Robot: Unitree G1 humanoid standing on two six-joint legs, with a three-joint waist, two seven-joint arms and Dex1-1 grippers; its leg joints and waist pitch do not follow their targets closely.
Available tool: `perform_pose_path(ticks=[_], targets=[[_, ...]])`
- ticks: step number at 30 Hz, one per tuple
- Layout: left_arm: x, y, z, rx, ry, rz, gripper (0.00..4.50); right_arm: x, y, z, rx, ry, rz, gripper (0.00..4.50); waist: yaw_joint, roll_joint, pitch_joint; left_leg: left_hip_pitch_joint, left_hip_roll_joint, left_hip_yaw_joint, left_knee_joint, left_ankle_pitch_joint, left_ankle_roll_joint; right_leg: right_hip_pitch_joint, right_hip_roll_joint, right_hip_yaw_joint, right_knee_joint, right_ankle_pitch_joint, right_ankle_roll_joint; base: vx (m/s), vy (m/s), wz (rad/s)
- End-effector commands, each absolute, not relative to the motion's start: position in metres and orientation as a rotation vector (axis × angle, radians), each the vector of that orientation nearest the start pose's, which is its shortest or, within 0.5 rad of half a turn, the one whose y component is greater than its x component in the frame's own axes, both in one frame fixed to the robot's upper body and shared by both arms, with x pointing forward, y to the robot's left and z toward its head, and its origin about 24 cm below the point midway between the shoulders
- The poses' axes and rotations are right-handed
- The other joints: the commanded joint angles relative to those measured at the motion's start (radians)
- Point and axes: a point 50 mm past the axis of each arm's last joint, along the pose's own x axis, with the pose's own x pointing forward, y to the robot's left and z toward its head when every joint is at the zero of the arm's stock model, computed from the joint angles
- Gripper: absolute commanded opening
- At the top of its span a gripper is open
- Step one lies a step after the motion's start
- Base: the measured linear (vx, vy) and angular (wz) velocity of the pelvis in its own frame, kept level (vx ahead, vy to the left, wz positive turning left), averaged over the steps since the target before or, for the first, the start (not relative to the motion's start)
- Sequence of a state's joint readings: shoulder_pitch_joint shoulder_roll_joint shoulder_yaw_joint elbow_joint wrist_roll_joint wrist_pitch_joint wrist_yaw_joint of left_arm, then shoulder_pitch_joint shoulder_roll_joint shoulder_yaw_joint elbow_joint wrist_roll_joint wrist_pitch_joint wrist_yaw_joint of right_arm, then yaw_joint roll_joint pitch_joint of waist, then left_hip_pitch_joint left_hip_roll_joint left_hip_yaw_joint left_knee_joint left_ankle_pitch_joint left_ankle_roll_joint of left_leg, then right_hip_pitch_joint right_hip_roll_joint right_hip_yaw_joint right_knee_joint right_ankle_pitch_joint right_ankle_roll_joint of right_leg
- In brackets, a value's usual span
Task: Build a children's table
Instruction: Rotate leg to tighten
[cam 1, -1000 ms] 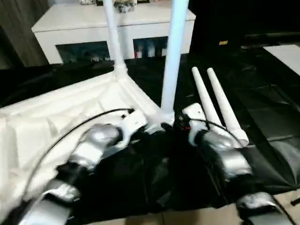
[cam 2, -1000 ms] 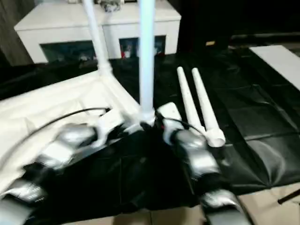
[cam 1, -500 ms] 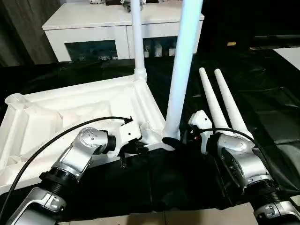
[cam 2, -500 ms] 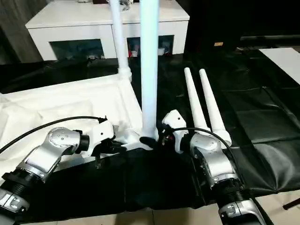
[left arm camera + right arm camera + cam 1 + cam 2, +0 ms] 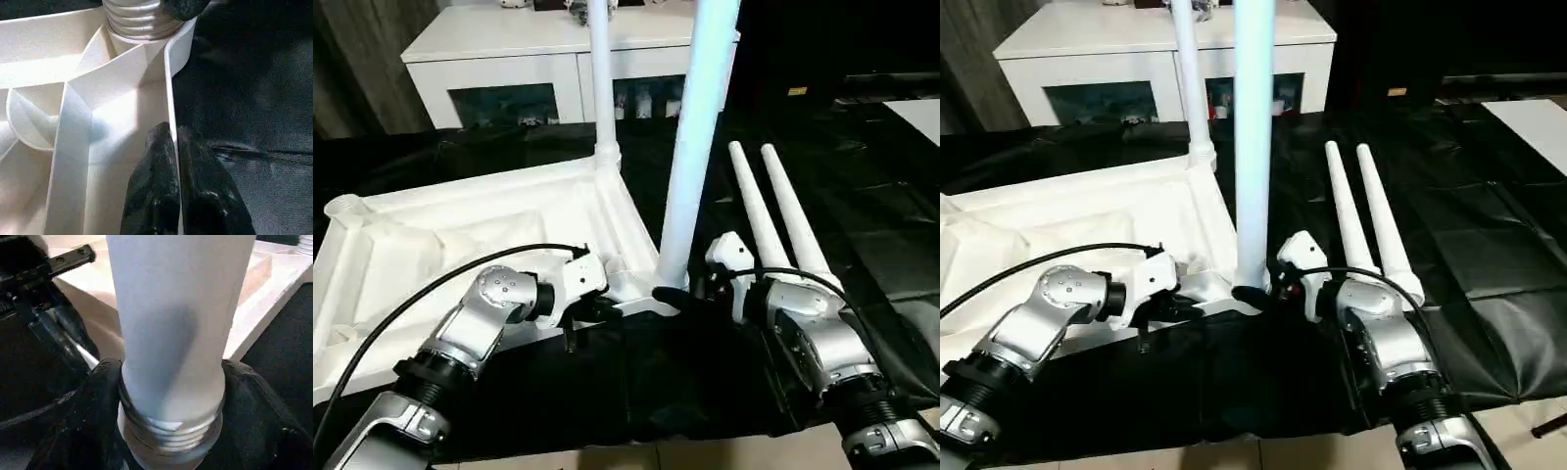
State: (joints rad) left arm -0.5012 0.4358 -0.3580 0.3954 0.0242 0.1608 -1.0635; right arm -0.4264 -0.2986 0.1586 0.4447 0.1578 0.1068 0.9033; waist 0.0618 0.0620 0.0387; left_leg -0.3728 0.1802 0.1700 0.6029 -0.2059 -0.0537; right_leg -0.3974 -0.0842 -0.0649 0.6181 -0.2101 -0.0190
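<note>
Since half a second ago almost nothing has shifted: both grippers keep their places at the near corner of the upturned table.

An all-white plastic children's table top [image 5: 460, 235] lies upside down on black sheeting [image 5: 1489, 245], ribs up, with two white tapered tube legs standing in its sockets: a far leg [image 5: 601, 78] and a near leg [image 5: 695, 147]. The right gripper [image 5: 164, 396] has its black fingers [image 5: 98, 396] pressed to either side of the near leg, just above its threaded base. The left gripper [image 5: 173, 166] is pinched on the top's thin side wall beside that socket. Two loose white legs [image 5: 1366, 220] lie side by side nearby. Behind stands a white cabinet with dark glass doors [image 5: 499, 69]. No writing is readable.
</note>
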Motion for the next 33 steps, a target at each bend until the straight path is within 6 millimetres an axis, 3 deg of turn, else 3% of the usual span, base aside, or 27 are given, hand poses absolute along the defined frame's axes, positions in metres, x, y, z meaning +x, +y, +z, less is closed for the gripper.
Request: perform_pose_path(ticks=[1,4,5,7,9,13,15,16,17,21,23,27,33], targets=[[0.300,0.131,0.048,0.534,0.441,-1.275,0.00,0.311,-0.138,0.043,-0.116,0.266,0.951,2.70,0.002,-0.005,-0.064,0.010,0.046,-0.013,-0.064,-0.070,0.097,0.057,-0.063,0.041,-0.052,0.057,-0.271,0.000,0.000,0.00],[0.305,0.128,0.046,0.523,0.437,-1.212,0.00,0.315,-0.137,0.038,-0.066,0.274,0.826,2.69,-0.004,-0.006,-0.059,0.011,0.045,-0.011,-0.069,-0.104,0.073,0.053,-0.062,0.043,-0.058,0.009,-0.266,0.000,0.000,0.00],[0.312,0.123,0.044,0.504,0.432,-1.120,0.00,0.318,-0.135,0.027,-0.010,0.306,0.649,2.69,-0.003,-0.009,-0.060,0.012,0.045,-0.012,-0.071,-0.121,0.059,0.056,-0.063,0.043,-0.060,-0.024,-0.256,0.000,0.000,0.00],[0.320,0.115,0.043,0.491,0.429,-1.023,0.00,0.318,-0.132,0.015,0.004,0.350,0.478,2.69,-0.008,-0.005,-0.054,0.015,0.043,-0.011,-0.076,-0.143,0.033,0.050,-0.062,0.046,-0.067,-0.076,-0.243,0.000,0.000,0.00],[0.326,0.110,0.042,0.490,0.423,-0.955,0.00,0.319,-0.127,0.009,0.011,0.372,0.400,2.69,-0.009,-0.008,-0.052,0.021,0.042,-0.012,-0.082,-0.190,-0.005,0.047,-0.063,0.047,-0.077,-0.161,-0.213,0.000,0.000,0.00],[0.335,0.095,0.042,0.481,0.412,-0.850,0.00,0.323,-0.115,0.007,-0.040,0.372,0.272,2.68,-0.015,-0.009,-0.046,0.024,0.037,-0.015,-0.090,-0.264,-0.023,0.046,-0.063,0.047,-0.089,-0.262,-0.180,0.000,0.000,0.00],[0.337,0.092,0.043,0.490,0.406,-0.829,0.00,0.328,-0.114,0.010,0.005,0.354,0.246,2.68,-0.016,-0.009,-0.047,0.023,0.038,-0.017,-0.092,-0.277,-0.017,0.046,-0.066,0.047,-0.094,-0.275,-0.164,0.000,0.000,0.00],[0.337,0.092,0.043,0.492,0.405,-0.827,0.00,0.329,-0.113,0.011,0.020,0.347,0.247,2.68,-0.015,-0.002,-0.048,0.023,0.038,-0.018,-0.092,-0.273,-0.015,0.047,-0.067,0.047,-0.092,-0.267,-0.163,0.000,0.000,0.00],[0.337,0.092,0.043,0.492,0.405,-0.827,0.00,0.329,-0.113,0.011,0.020,0.347,0.247,3.03,-0.018,-0.003,-0.050,0.023,0.040,-0.018,-0.093,-0.272,-0.013,0.046,-0.066,0.047,-0.093,-0.254,-0.164,0.000,0.000,0.00],[0.334,0.094,0.043,0.504,0.398,-0.881,0.00,0.328,-0.102,0.022,0.039,0.266,0.386,3.55,-0.017,-0.004,-0.056,0.012,0.039,-0.017,-0.087,-0.190,0.022,0.056,-0.064,0.044,-0.078,-0.081,-0.204,0.000,0.000,0.00],[0.332,0.097,0.042,0.510,0.400,-0.906,0.00,0.327,-0.102,0.025,0.035,0.252,0.423,3.66,-0.018,-0.005,-0.057,0.011,0.039,-0.016,-0.085,-0.171,0.039,0.057,-0.065,0.043,-0.075,-0.053,-0.215,0.000,0.000,0.00],[0.326,0.104,0.042,0.521,0.395,-0.975,0.00,0.328,-0.111,0.031,-0.002,0.220,0.514,3.89,-0.023,-0.012,-0.058,0.005,0.041,-0.015,-0.080,-0.146,0.065,0.061,-0.068,0.041,-0.075,-0.059,-0.230,0.000,0.000,0.00],[0.309,0.111,0.042,0.515,0.404,-1.157,0.00,0.322,-0.134,0.045,-0.083,0.181,0.764,3.89,-0.016,-0.007,-0.063,0.006,0.042,-0.011,-0.070,-0.089,0.118,0.058,-0.065,0.040,-0.060,0.052,-0.265,0.000,0.000,0.00]])
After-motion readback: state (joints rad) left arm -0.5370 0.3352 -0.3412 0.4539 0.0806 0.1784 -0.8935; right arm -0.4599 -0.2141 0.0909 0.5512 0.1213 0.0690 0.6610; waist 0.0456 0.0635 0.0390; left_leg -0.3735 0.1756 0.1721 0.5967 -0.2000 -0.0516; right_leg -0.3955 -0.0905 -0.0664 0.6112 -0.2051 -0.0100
